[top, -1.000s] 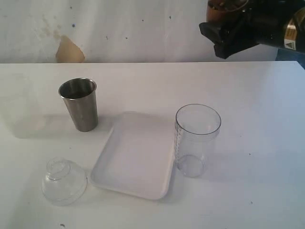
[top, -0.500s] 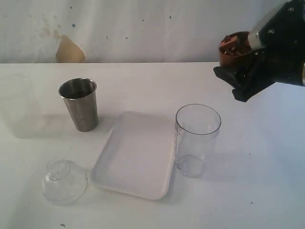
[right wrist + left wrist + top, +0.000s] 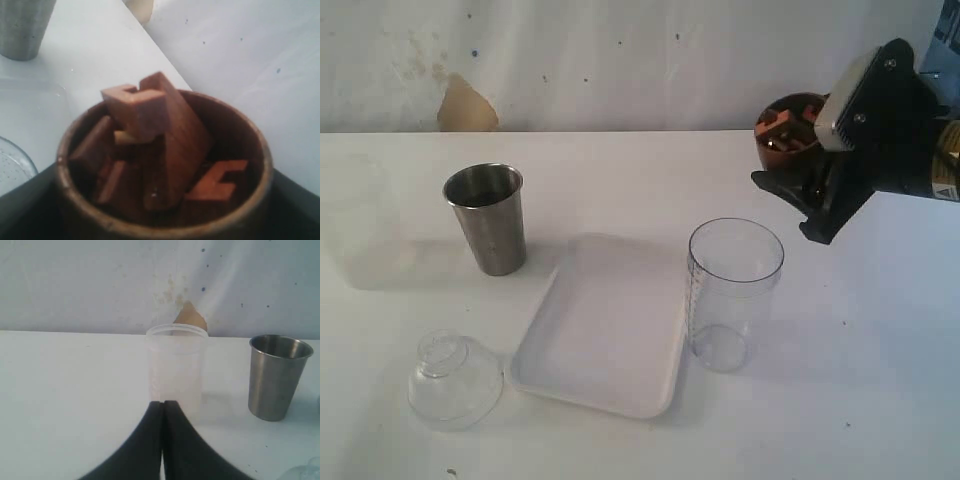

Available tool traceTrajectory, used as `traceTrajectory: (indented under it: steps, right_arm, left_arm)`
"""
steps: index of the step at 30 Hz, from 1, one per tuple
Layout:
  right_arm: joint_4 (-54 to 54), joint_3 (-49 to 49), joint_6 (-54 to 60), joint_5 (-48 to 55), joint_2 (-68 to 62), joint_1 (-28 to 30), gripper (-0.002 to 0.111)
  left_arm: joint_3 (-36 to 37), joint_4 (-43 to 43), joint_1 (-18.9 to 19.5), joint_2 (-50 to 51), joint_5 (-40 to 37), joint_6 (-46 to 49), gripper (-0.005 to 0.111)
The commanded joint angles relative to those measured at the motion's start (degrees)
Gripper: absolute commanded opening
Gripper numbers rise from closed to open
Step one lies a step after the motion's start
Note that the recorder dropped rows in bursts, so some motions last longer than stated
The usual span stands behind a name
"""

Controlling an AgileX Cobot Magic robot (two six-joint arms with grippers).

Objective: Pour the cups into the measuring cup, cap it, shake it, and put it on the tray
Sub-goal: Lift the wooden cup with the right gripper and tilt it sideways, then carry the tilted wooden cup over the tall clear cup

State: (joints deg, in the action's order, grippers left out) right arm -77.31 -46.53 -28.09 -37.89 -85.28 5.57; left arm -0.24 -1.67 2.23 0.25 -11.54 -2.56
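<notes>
My right gripper is shut on the dark-brown wooden cup, held in the air up and to the right of the measuring cup and tipped toward it. The right wrist view looks into the wooden cup, with my right gripper around it; brown wooden pieces fill it. The clear measuring cup stands upright, empty and uncapped, against the white tray's right edge. The steel tumbler stands at the back left. My left gripper is shut on nothing, low over the table, facing the frosted translucent cup.
A clear domed lid lies at the front left of the table. A frosted translucent cup stands just ahead of my left gripper and shows only faintly in the exterior view. A white wall with a tan patch closes the back.
My right gripper has come down from the top edge with the wooden cup, drawn closer to the measuring cup and tipped the cup's mouth toward it. Nothing else has moved.
</notes>
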Motion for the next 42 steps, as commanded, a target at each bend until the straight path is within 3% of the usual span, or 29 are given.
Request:
traceTrajectory:
  steps: [1,27,42]
  right_arm:
    - [0.35,0.08,6.20,-3.15,-0.08,0.14,0.000]
    - [-0.68,0.56,25.20,-4.84,-0.45,0.14,0.000]
    - [-1.19,0.56,28.09,-5.91,-1.17,0.14,0.000]
  left_arm:
    - [0.24,0.57,-0.04,-0.25,0.74,-0.14,0.000]
    - [0.24,0.57,-0.04,-0.25,0.74,-0.14,0.000]
    - [0.24,0.57,-0.04,-0.25,0.74,-0.14,0.000]
